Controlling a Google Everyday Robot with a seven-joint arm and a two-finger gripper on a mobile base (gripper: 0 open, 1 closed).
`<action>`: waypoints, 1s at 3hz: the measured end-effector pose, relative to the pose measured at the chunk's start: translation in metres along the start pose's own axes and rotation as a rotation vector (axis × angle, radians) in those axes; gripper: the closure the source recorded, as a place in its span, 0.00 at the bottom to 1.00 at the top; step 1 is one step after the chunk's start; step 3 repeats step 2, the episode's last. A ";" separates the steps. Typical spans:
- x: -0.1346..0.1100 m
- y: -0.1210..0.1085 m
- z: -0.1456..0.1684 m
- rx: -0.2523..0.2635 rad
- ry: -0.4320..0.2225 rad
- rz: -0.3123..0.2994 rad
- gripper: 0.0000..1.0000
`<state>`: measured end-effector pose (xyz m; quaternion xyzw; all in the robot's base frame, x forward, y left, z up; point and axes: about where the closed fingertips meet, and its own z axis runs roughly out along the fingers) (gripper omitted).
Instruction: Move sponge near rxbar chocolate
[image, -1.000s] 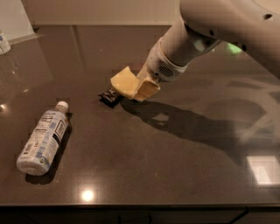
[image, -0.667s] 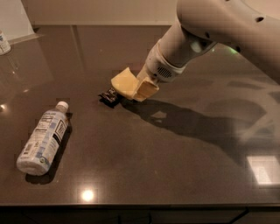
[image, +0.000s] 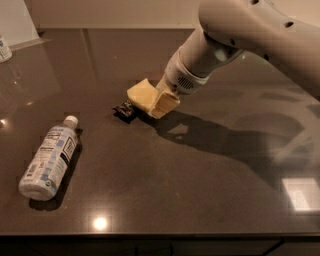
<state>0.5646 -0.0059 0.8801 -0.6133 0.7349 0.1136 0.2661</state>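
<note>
1. Now my gripper (image: 162, 104) is in the middle of the frame, letting go of the sponge (image: 141, 94) at its right end.
2. I am releasing the sponge tilted and low over the table (image: 210, 210) so it can go down by the rxbar chocolate (image: 124, 109), just to its right.
3. I think the job is almost done.
4. My gripper hides the sponge's right end.
5. I can't tell if the sponge and bar touch.
6. The water bottle (image: 48, 157) lies well apart, at the lower left.

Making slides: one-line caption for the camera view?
Gripper at the sponge, beside the rxbar chocolate; bottle lying left.
</note>
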 end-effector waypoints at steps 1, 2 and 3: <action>-0.001 0.001 0.000 -0.001 0.000 -0.002 0.00; -0.001 0.001 0.000 -0.001 0.000 -0.002 0.00; -0.001 0.001 0.000 -0.001 0.000 -0.002 0.00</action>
